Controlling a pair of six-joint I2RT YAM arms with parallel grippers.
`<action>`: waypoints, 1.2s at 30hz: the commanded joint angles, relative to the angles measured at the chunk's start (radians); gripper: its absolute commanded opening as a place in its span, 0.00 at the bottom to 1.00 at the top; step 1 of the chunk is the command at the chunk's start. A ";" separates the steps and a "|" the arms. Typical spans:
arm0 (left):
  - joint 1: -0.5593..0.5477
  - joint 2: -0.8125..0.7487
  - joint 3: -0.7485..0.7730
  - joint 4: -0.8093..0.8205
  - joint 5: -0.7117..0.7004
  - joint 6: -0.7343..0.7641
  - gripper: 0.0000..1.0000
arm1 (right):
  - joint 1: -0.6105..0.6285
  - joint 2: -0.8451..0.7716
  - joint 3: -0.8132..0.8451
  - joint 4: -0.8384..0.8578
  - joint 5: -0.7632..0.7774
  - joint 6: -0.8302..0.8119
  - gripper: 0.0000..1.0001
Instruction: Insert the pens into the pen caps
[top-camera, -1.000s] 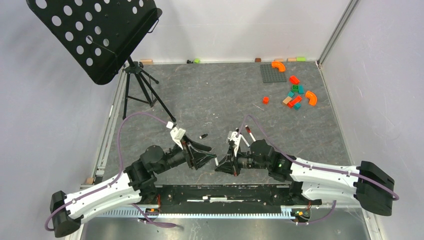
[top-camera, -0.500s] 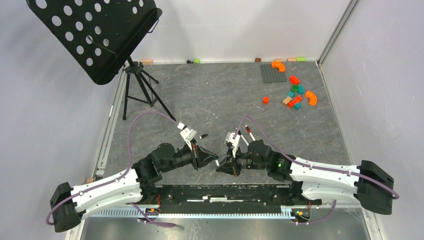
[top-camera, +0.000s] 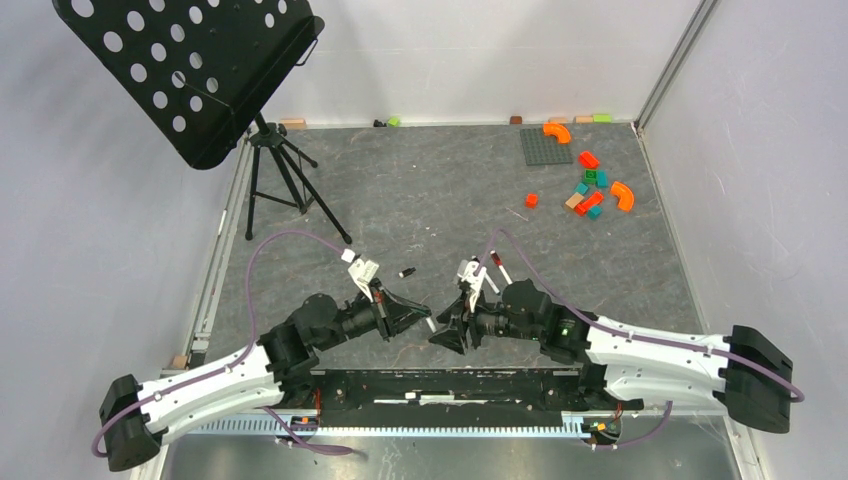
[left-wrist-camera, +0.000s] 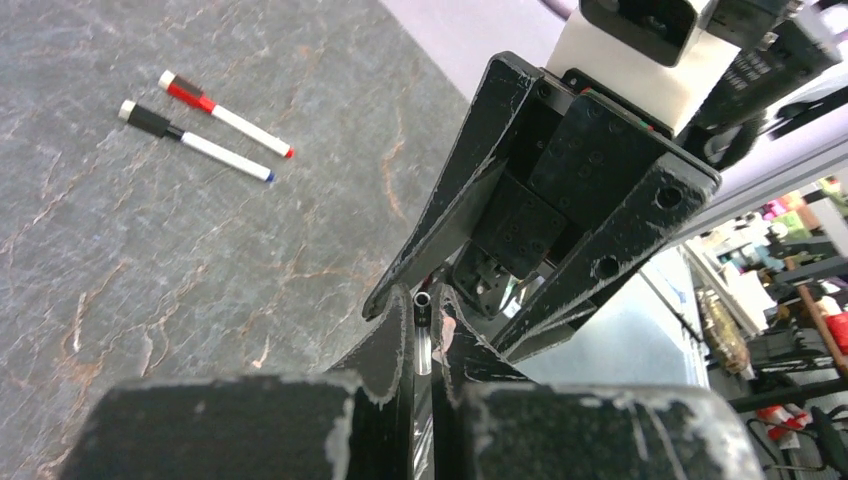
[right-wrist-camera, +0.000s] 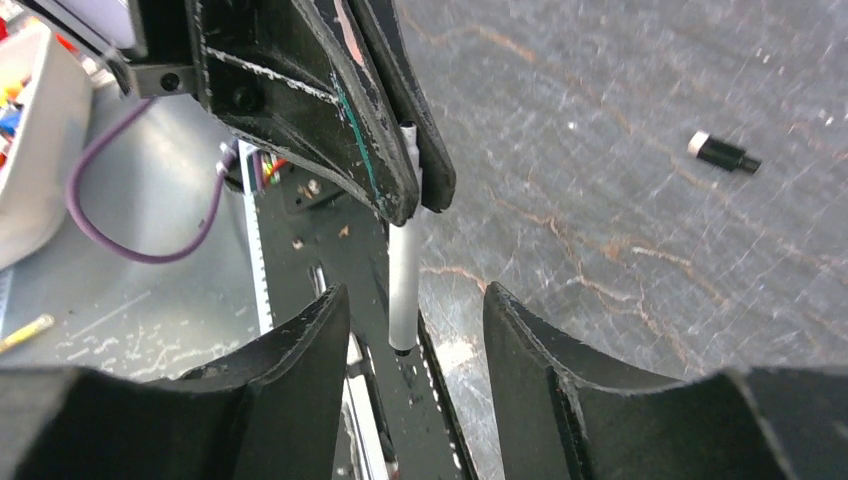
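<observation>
Left pincer (right-wrist-camera: 408, 200) tight on white pen (right-wrist-camera: 404, 280), its long axis toward the wide-open, empty right pincer (right-wrist-camera: 412, 305).

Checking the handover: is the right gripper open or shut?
Open. The right gripper holds its fingers well apart, either side of the white pen that the left gripper clamps.

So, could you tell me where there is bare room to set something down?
Bare table lies between the tripod and the toy blocks, and between those blocks and the right arm. It is crowded near centre, around the black cap and two loose pens.
</observation>
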 joint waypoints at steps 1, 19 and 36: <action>0.004 -0.057 -0.013 0.087 -0.014 -0.044 0.02 | 0.006 -0.081 -0.048 0.170 0.029 0.027 0.55; 0.003 -0.049 -0.034 0.220 0.022 -0.066 0.02 | 0.005 -0.111 -0.073 0.282 -0.032 0.093 0.53; 0.003 -0.073 -0.049 0.230 0.023 -0.072 0.02 | 0.006 -0.046 -0.043 0.312 -0.046 0.090 0.38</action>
